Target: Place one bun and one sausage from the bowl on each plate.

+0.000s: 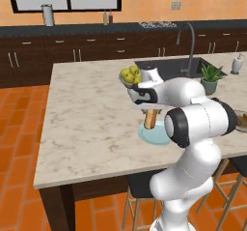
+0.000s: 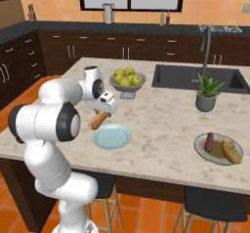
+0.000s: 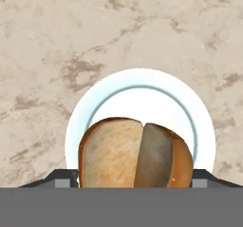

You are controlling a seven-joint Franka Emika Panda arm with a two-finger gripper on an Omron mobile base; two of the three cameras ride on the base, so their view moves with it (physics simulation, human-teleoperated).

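While your tool [image 2: 99,120] hangs above the marbled beige worktop [image 2: 161,115], its jaws are closed on a split golden-brown bun [image 3: 135,152], held over the pale blue round plate [image 2: 112,136]. You can see a second, grey plate [image 2: 218,149] well apart to the right, carrying a reddish sausage [image 2: 209,142] beside another bun [image 2: 232,151].
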